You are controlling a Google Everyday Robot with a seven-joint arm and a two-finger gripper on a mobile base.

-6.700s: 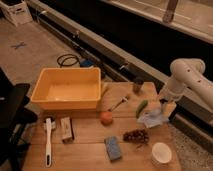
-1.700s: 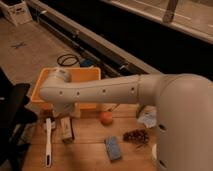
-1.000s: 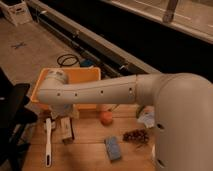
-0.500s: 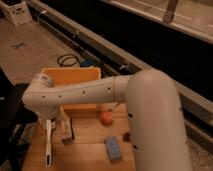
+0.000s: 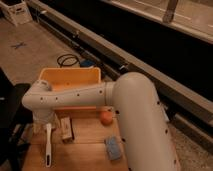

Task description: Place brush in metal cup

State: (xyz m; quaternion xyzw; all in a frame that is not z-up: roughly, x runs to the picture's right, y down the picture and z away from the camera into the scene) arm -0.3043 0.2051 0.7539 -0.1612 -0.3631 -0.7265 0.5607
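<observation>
**A:** Where is the end effector [image 5: 43, 125]?

**B:** Low at the bench's [image 5: 90, 152] left end, under the wrist of the arm [image 5: 80, 97]. That arm is a thick, smooth white tube with small dark dots along it, and it runs across the middle of the view from a big rounded shoulder casing on the right.

**A:** And its fingers?

**B:** They are spread apart and not clamped on anything. They sit above the upper end of the brush [image 5: 48, 145].

**A:** So the brush is lying free?

**B:** Yes. It lies flat on the wood near the left edge. It is a long slim white stick running almost straight toward the camera, with a darker patch at the near tip. I cannot tell whether the end effector touches the handle or only hangs close over it.

**A:** What is the bench like?

**B:** It has a pale wooden top with a matte grain.

**A:** What lies near the brush?

**B:** A small brown rectangular block [image 5: 66, 129] is just to its right. Further right there is a round, smooth orange ball-like thing [image 5: 105, 118] and a flat blue sponge [image 5: 113, 148] with a rough-looking face. Behind the arm is a yellow-orange plastic tub [image 5: 70, 76], rectangular with sloped walls.

**A:** And the floor beyond?

**B:** It is grey and speckled. A coil of black cable [image 5: 67, 60] lies on it near a long metal rail [image 5: 150, 70].
</observation>
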